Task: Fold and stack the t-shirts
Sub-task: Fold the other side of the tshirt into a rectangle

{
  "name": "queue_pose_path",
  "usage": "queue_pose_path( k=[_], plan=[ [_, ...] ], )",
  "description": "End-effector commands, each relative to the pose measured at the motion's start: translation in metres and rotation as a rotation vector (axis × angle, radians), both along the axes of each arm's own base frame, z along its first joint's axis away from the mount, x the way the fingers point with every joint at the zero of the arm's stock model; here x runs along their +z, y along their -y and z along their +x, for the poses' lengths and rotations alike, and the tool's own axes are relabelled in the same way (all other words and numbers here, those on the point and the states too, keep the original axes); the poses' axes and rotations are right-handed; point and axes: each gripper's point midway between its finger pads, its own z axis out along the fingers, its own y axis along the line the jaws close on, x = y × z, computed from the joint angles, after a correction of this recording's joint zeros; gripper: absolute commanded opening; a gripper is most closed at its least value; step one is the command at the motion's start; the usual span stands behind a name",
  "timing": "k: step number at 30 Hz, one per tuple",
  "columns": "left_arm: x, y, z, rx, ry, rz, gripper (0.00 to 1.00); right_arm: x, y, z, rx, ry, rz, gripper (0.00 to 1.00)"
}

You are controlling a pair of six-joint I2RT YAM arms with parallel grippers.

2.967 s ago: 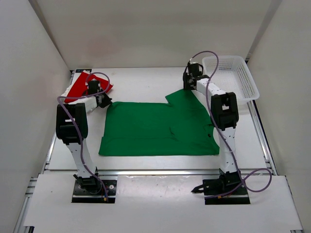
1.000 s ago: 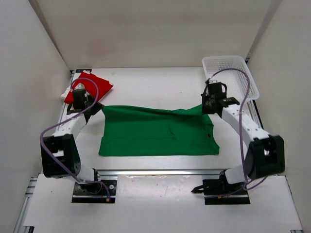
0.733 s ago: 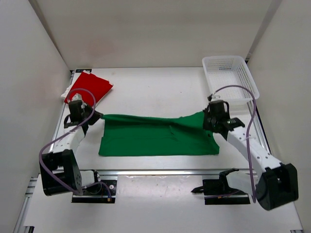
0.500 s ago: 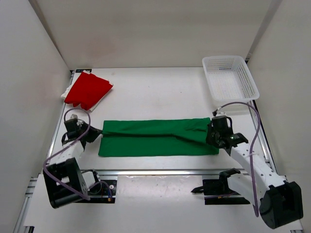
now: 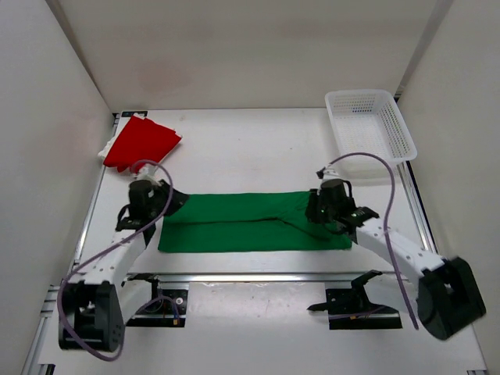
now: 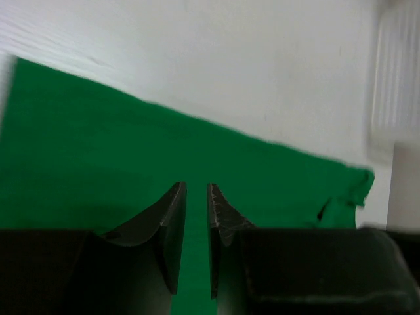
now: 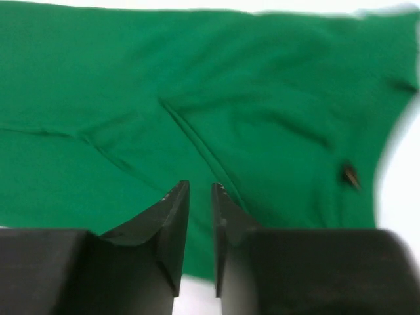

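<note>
The green t-shirt lies folded into a long flat strip across the near part of the table. It shows large in both wrist views. My left gripper hovers at the strip's left end, jaws a narrow gap apart with nothing between them. Over the right end my right gripper is the same: slightly open and empty. At the back left the red t-shirt lies folded on the cream-white t-shirt, of which only an edge shows.
A white mesh basket stands at the back right corner. White walls close the table in on three sides. The arms' bases sit along the near edge.
Both grippers pulled the green shirt's far edge toward the near edge, folding it in half. They then let go, opened slightly and drew back over the strip's ends.
</note>
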Motion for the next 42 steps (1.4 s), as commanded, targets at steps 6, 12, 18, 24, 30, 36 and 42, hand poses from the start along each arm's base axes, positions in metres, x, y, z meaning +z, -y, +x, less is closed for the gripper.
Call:
queue_pose_path(
  k=[6,12,18,24,30,36,42],
  plan=[
    [-0.021,0.098,0.002,-0.281,-0.040,-0.005,0.26,0.011,-0.063,0.081,0.131,0.132,0.106,0.40],
    [-0.042,0.104,-0.013,-0.309,-0.076,-0.019,0.24,-0.017,-0.072,0.065,0.162,0.059,0.088,0.40],
    [-0.038,0.107,-0.014,-0.318,-0.056,-0.040,0.23,-0.034,-0.066,0.052,0.151,0.018,0.074,0.28],
    [-0.039,0.109,-0.014,-0.320,-0.054,-0.053,0.22,-0.028,-0.069,0.041,0.161,-0.003,0.095,0.00],
    [-0.031,0.113,-0.011,-0.320,-0.031,-0.071,0.21,-0.011,-0.076,0.000,0.171,-0.045,0.089,0.00],
    [-0.025,0.119,-0.008,-0.330,-0.019,-0.103,0.20,-0.014,-0.094,-0.037,0.167,-0.119,0.119,0.00],
    [-0.004,0.120,0.006,-0.317,0.025,-0.129,0.21,0.005,-0.128,-0.059,0.301,-0.153,0.220,0.32]
  ],
)
